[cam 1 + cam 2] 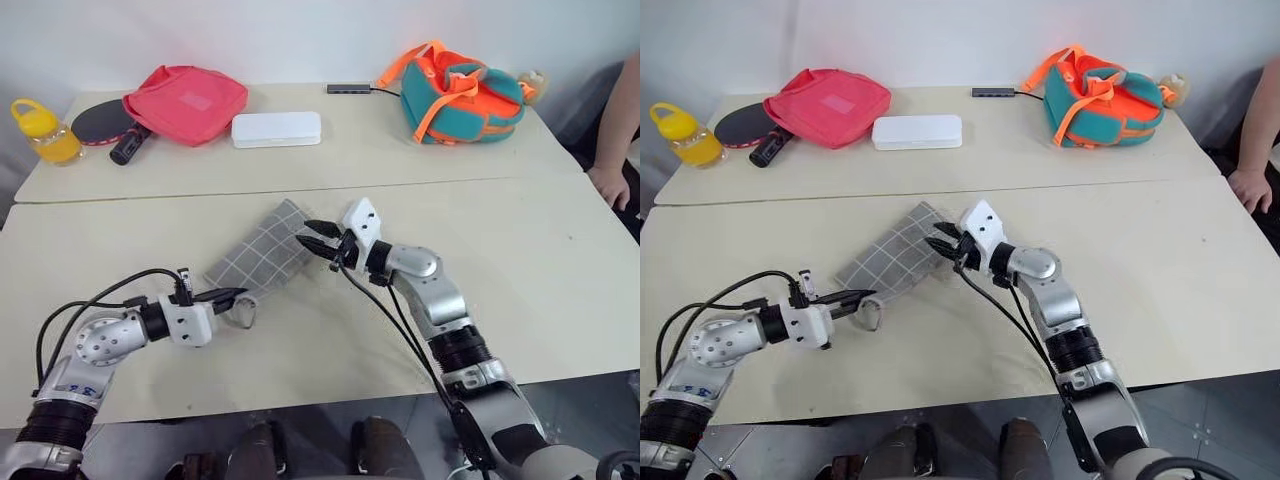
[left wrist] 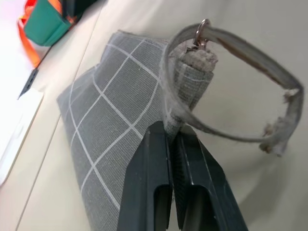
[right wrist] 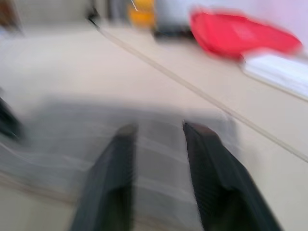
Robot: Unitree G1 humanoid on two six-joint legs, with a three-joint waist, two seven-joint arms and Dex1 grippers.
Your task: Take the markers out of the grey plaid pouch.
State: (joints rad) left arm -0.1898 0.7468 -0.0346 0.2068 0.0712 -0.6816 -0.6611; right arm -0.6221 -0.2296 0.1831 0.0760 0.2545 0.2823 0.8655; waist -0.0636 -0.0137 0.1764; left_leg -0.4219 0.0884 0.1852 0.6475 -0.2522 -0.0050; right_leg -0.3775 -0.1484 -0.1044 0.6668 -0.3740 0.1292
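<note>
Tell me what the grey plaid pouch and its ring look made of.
Grey plaid pouch: woven fabric, matt; the weave shows, with thin white grid lines. Ring: likely metal, small and shiny, holding a frayed grey fabric loop.

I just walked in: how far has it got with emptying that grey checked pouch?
Early days. The left gripper is shut on the near end of the grey plaid pouch, by its strap loop. The right gripper, fingers apart, is at the far end, holding nothing. No markers lie on the table yet; pulling them out remains.
</note>
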